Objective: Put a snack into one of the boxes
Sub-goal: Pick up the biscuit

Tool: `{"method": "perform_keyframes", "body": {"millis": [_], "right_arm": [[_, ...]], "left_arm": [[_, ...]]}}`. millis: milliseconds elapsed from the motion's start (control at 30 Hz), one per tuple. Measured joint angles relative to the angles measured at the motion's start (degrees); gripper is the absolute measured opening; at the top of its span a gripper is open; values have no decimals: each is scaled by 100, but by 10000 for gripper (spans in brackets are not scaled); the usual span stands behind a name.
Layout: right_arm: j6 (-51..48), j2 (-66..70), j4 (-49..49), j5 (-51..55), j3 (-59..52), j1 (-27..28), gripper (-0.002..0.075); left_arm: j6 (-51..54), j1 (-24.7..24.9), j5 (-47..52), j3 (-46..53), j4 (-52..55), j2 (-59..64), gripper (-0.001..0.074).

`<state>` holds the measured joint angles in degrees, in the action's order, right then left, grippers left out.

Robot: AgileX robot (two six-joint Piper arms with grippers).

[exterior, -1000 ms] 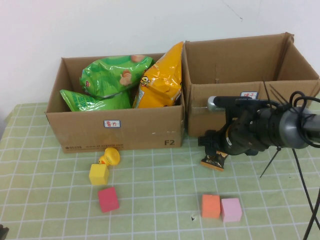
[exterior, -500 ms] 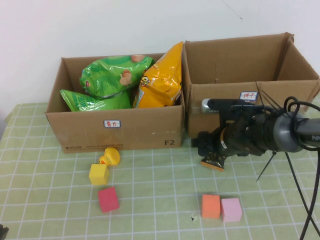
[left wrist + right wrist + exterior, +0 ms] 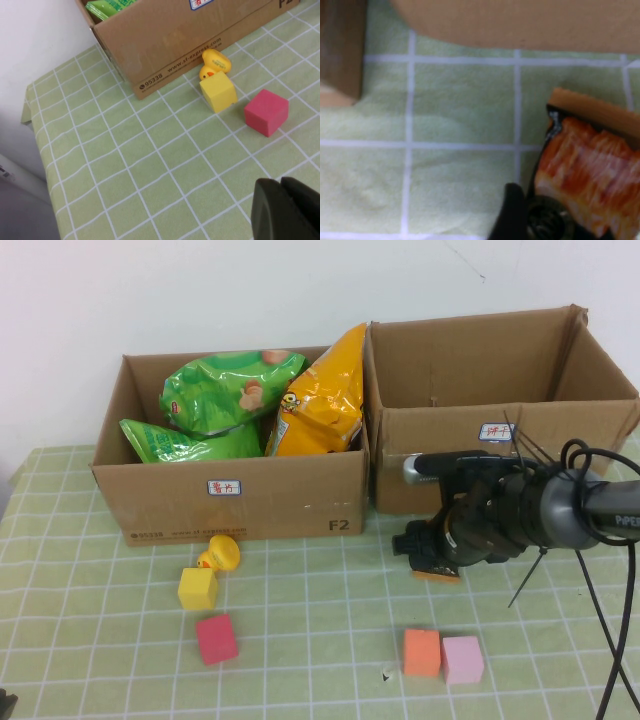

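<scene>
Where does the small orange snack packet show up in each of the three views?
High view: snack packet under the right gripper, before the right box.
Left wrist view: not in it.
Right wrist view: snack packet by the gripper.
Shared landmark: green checked tablecloth.

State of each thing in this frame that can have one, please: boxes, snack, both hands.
left box: open-topped, holding chip bags
right box: open-topped, no contents visible
snack packet: on the table before the right box
right hand: open, low over the snack packet
left hand: shut, empty, above the table
</scene>
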<state>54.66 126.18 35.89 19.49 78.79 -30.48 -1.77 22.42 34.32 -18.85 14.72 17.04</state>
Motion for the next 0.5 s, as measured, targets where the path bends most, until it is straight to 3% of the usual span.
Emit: {"method": "perform_keyframes", "body": {"millis": [300,500], "right_arm": [[-79,0,0,-24,0,-58,422],[-83,0,0,-24,0,-58,375]], "left_arm": [[0,0,0,0,0,0,-2],[0,0,0,0,0,0,-2]]}}
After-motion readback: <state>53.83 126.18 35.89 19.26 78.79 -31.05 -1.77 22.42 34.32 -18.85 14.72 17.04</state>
